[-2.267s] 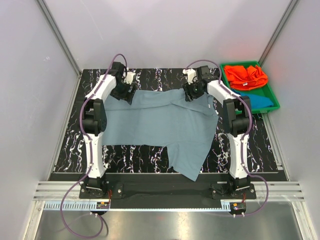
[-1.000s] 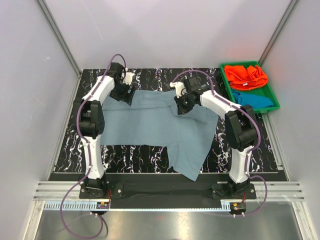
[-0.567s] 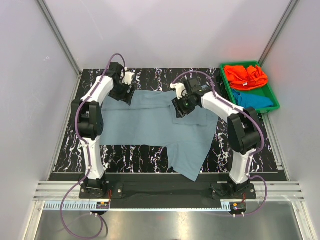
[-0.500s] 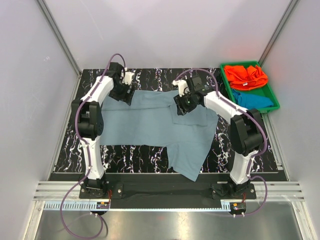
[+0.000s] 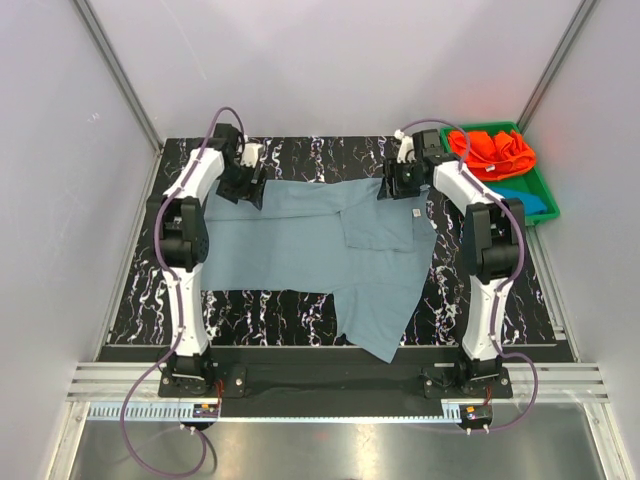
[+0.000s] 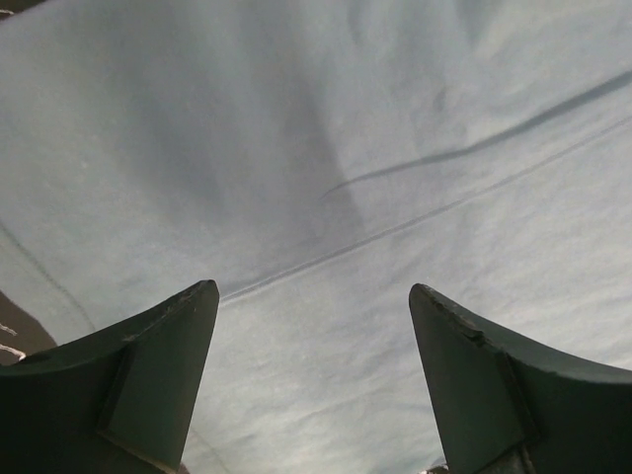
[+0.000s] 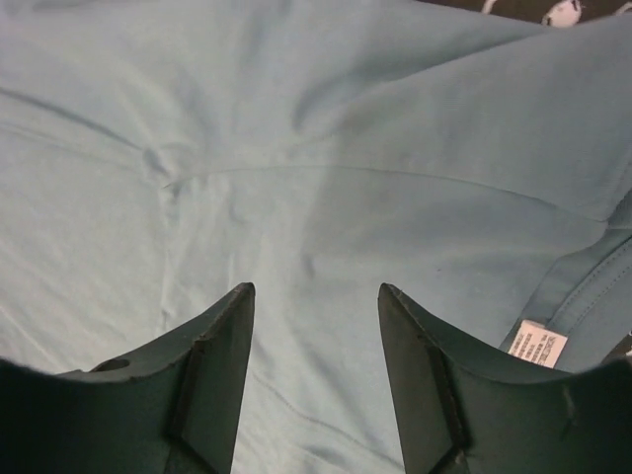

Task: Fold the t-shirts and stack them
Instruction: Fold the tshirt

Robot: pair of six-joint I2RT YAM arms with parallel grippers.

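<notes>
Grey-blue t-shirt (image 5: 300, 240) lies spread on desk (image 5: 300, 160), far-right part folded in over the body. Soft, light, limp cloth; prob. sags & creases, so best pinched at hem or sleeve edges, two corners at once. Left gripper (image 6: 314, 291) wide apart over cloth, holding nothing. Right gripper (image 7: 316, 288) parted, also empty. White neck label (image 7: 538, 343): print too small to read. Orange t-shirt (image 5: 490, 150) & teal t-shirt (image 5: 520, 200) sit in green tray (image 5: 548, 210).

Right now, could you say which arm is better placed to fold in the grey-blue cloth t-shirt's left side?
Left, probably: the left claw hangs open over the grey-blue t-shirt's far-left corner, the right claw over its far-right part.
</notes>
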